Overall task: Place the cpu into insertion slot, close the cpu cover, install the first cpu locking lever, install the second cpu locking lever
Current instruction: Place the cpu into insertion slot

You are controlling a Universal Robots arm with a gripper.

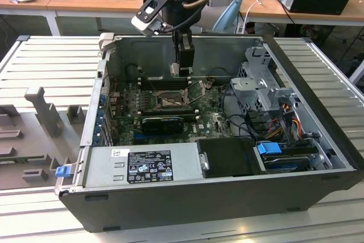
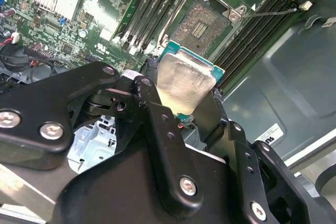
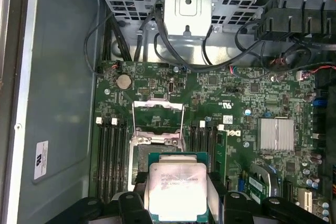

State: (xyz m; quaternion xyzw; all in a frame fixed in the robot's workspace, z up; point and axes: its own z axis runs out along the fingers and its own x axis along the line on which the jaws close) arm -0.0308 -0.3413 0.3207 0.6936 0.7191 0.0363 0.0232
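cpu (image 3: 176, 190): pinched by its edges, metal face showing in both wrist views, and up in the air above the board, so not seated yet

gripper (image 1: 181, 71): clamped shut on the cpu, one finger (image 3: 132, 203) on each side. In the exterior view it hangs straight down into the case, over the far side of the slot

slot (image 2: 201, 24): bare, the contact field is plain to see, nothing in it. In the first wrist view the cpu hides part of it

cover (image 3: 157, 105): flipped open and back off the slot, you can see the green board through its cut-out

lever (image 2: 273, 11): thin wire one, swung loose, lying out over the memory slots

memory slots (image 3: 111, 156): black rows on both sides of the slot

heatsink (image 3: 275, 134): small silver finned block, well off to the side of the slot

case (image 1: 318, 83): lying on its side, open, on a slatted grey table (image 1: 51, 55)
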